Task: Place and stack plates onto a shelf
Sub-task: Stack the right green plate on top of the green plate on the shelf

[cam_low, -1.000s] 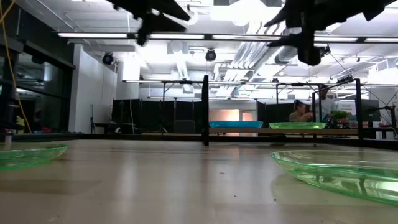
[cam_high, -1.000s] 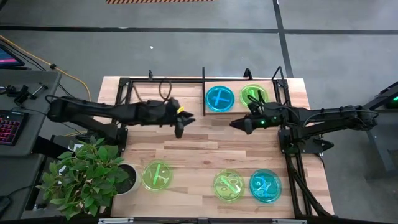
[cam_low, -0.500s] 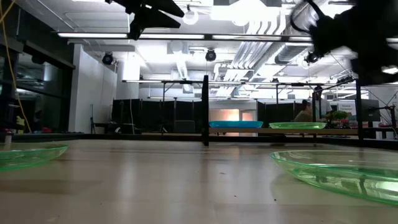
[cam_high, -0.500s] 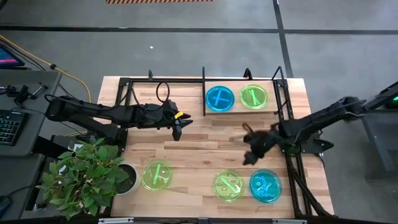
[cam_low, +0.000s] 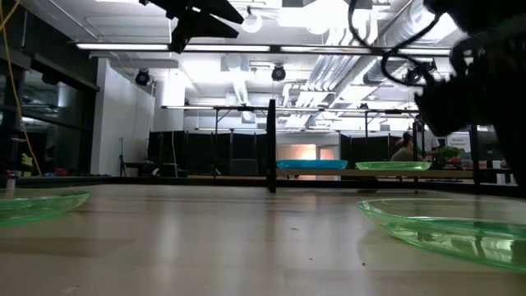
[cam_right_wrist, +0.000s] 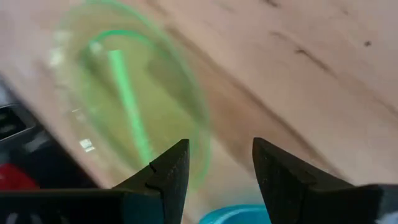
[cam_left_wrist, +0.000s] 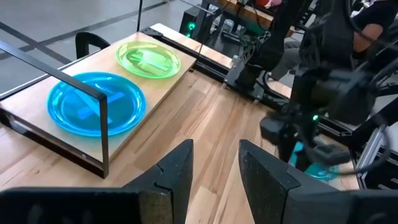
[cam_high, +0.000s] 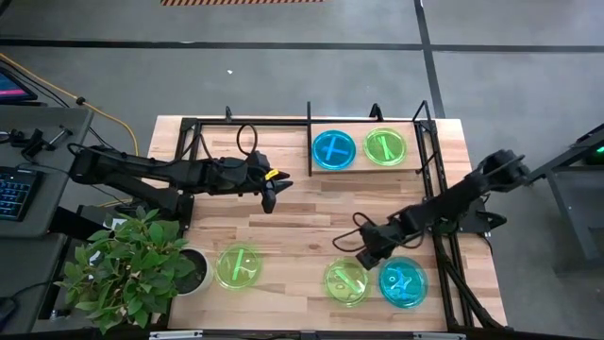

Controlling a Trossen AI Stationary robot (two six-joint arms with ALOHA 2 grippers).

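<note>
Two plates lie on the shelf's (cam_high: pixel 309 123) wood board at the table's far edge: a blue plate (cam_high: pixel 333 149) and a green plate (cam_high: pixel 385 146). Three more lie flat near the near edge: a green plate (cam_high: pixel 237 266), a second green plate (cam_high: pixel 347 280) and a blue plate (cam_high: pixel 404 281). My right gripper (cam_high: pixel 363 255) is open and hovers just beyond the far rim of the second green plate (cam_right_wrist: pixel 134 99), touching nothing. My left gripper (cam_high: pixel 269 195) is open and hangs in the air over the table's middle, left of the shelf's plates (cam_left_wrist: pixel 96 102).
A potted plant (cam_high: pixel 132 269) stands at the table's near left corner, beside the left green plate. Black frame rails (cam_high: pixel 436 203) run along the table's right side. Bare wood (cam_high: pixel 302 222) lies between the shelf and the near plates.
My right gripper has swung from just in front of the shelf's green plate toward the table's near edge and downward, ending by the green plate next to the blue one. It holds nothing. The plates have not moved.
</note>
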